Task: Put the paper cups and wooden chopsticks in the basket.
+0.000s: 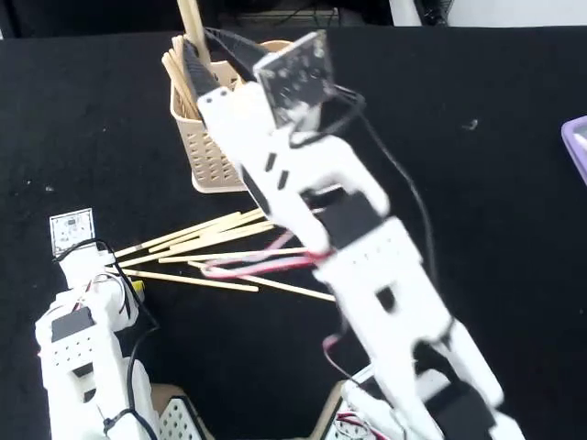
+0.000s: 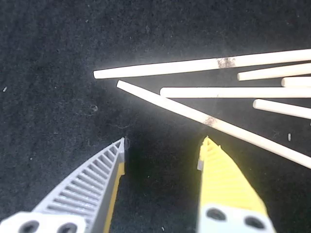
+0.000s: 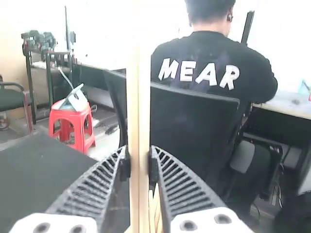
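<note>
A beige basket [image 1: 213,151] stands at the back of the black table with several wooden chopsticks [image 1: 176,69] upright in it. My right gripper [image 1: 197,38] is right above the basket, shut on two upright chopsticks [image 3: 138,111] between its ribbed fingers [image 3: 172,179]. More chopsticks [image 1: 197,236] lie loose on the table in front of the basket. My left gripper [image 2: 164,143] hovers open just short of their near ends [image 2: 146,73], with nothing between its fingers. The left arm [image 1: 87,312] sits at the table's near left.
A small white camera board sits on the left arm. A purple object [image 1: 576,137] pokes in at the table's right edge. The right arm [image 1: 367,266] stretches diagonally over the table's middle, with red cables [image 1: 266,264] hanging above the loose chopsticks.
</note>
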Controlling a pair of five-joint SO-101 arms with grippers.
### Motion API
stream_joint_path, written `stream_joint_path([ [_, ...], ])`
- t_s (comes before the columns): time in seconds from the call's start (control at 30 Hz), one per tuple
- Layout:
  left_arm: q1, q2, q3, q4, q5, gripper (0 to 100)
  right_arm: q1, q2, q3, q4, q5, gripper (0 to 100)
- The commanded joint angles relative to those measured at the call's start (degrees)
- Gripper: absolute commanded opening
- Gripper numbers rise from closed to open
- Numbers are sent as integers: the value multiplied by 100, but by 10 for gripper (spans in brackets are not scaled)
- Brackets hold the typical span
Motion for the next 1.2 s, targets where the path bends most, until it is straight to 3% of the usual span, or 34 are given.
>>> stream_joint_path([
  [0.0, -31, -79, -22, -79, -9, 245, 70, 418, -330, -721, -62, 11],
  [0.27, -22, -79, -22, -79, -9, 245, 343, 1385, -523, -1152, -62, 11],
  [0.7, -22, -79, -22, -79, -18, 245, 334, 2343, -312, -1011, -35, 34],
  [0.83, -31, -79, -22, -79, -18, 245, 325, 2352, -602, -281, -62, 168],
  [1.17, -31, -79, -22, -79, -18, 245, 316, 1323, -1543, 2180, -26, 177],
])
